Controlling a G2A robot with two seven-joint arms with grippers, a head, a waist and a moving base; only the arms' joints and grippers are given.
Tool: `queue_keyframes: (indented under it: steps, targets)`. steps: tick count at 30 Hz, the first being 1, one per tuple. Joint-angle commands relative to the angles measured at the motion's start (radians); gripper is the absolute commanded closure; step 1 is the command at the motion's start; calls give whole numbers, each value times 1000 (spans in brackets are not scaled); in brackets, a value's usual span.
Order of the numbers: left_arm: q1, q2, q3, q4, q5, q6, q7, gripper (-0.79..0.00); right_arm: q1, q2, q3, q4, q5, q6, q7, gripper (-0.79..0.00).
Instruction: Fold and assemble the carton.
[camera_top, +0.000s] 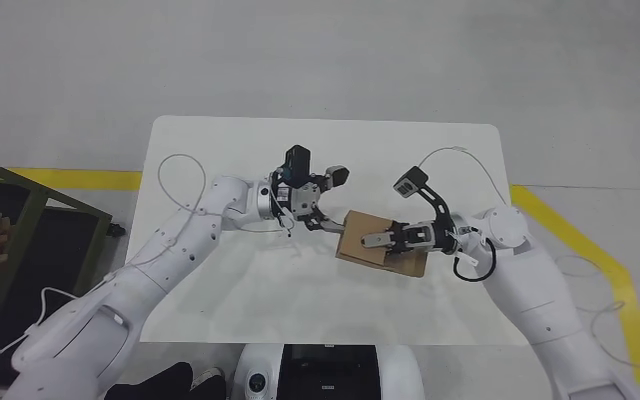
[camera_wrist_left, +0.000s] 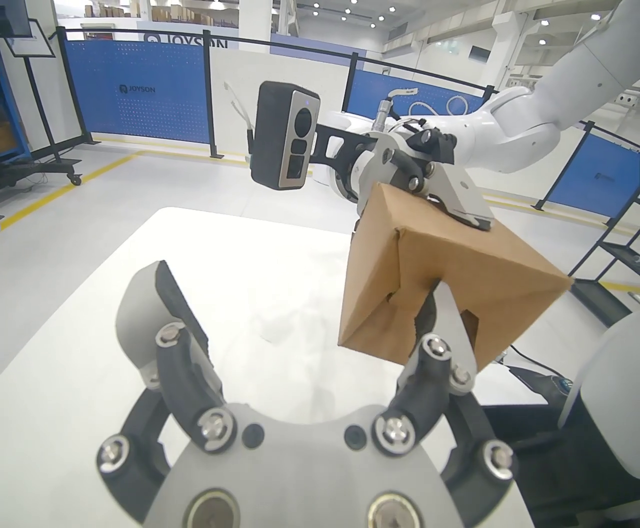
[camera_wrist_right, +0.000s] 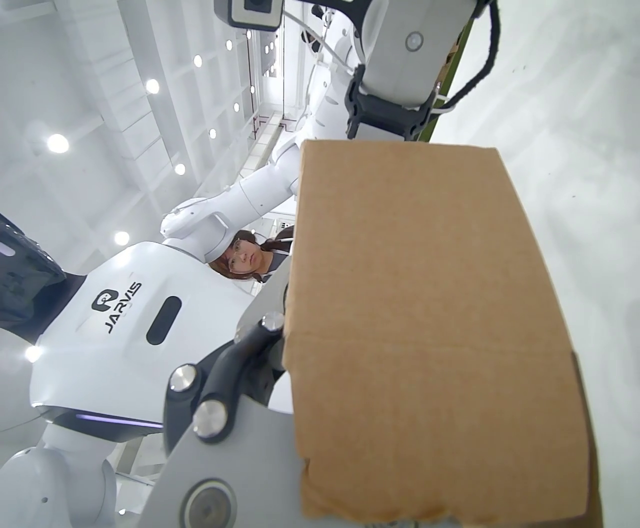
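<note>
The carton hangs over the table, right of its middle. The right gripper clamps it from the right, one finger on top. The left gripper stands at its left end, one fingertip in the end flaps, the other well apart.

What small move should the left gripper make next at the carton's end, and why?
Probably nudge the left gripper slightly forward, so its finger presses the end flap flush. The right gripper holds the carton; the left gripper is open, with one finger at a gap between the flaps.
</note>
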Motion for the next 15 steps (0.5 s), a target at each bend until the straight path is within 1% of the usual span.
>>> queue_keyframes:
  steps: [1,8,15]
  targets:
    - [-2,-1,3,-1,1,0,0,-785,1,-1,-3,1,-1,-1,0,0]
    - [-9,-3,8,8,0,0,2,-785,-2,-1,1,6,2,-2,2,0]
    - [6,12,-40,44,12,0,25,-785,5,-1,-5,39,-43,15,-26,0]
